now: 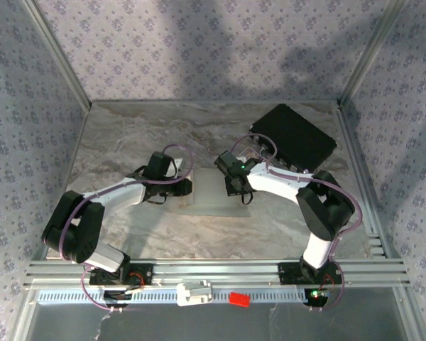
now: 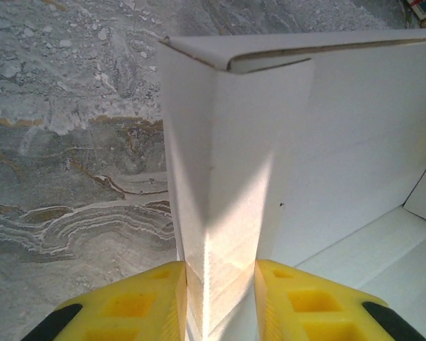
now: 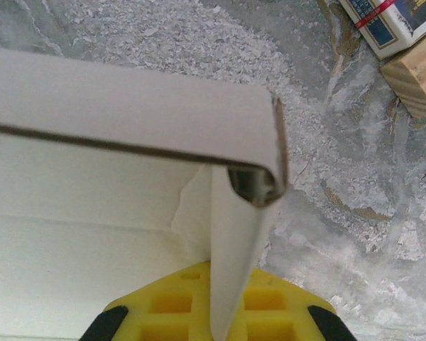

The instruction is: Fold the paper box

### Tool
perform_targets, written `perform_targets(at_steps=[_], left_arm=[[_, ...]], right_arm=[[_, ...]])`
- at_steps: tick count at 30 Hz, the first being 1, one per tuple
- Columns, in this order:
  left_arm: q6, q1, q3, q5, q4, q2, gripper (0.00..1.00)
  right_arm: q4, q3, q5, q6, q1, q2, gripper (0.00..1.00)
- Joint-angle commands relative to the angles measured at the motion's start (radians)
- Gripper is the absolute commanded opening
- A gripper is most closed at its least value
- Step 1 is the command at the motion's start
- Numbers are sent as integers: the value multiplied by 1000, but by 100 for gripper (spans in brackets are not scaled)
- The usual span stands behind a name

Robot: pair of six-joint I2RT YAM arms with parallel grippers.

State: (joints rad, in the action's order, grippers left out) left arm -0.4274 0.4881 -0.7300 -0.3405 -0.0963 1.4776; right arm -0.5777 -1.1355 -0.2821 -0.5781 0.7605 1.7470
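The white paper box (image 1: pixel 209 193) lies at the middle of the table between both arms, its side walls partly raised. My left gripper (image 1: pixel 185 187) is at its left side. In the left wrist view the yellow fingers (image 2: pixel 153 298) stand on both sides of a doubled, upright wall of the paper box (image 2: pixel 341 142), but the left gripper (image 2: pixel 220 275) is not shut on it. My right gripper (image 1: pixel 232 186) is at the box's right side. In the right wrist view the right gripper (image 3: pixel 224 278) is shut on a thin upright wall of the paper box (image 3: pixel 92 213), under a folded-over flap.
A black case (image 1: pixel 295 135) lies at the back right, close behind the right arm. A small packet (image 3: pixel 383 21) and a tan block (image 3: pixel 415 78) lie beside it. Metal frame rails run along the table's sides and near edge.
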Motion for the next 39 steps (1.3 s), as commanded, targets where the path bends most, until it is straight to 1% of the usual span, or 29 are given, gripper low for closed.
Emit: perform_targets(at_steps=[1,7,12,15,23,32,38,39], left_arm=[[24,-1,-12,-106,109,-13,30],[34,-11,-10,-145,117,-11,30],[47,-13,2,-150,118,-30,32],[54,-18,7,-151,109,-44,33],[74,-48,17,-141,66,-89,36],[103,-51,-21,-147,25,-54,40],[117,-54,-32,-141,17,-48,40],[119,-54,-35,-133,10,-46,45]], right_arm=[[61,18,77,49,12,-41,0],[112,48,154,71,-10,-91,0],[135,54,228,103,-37,-97,0],[140,60,251,113,-52,-96,0],[147,69,279,129,-71,-95,0],[151,68,292,130,-71,-96,0],[153,68,303,134,-75,-102,0],[154,68,308,136,-76,-102,0]])
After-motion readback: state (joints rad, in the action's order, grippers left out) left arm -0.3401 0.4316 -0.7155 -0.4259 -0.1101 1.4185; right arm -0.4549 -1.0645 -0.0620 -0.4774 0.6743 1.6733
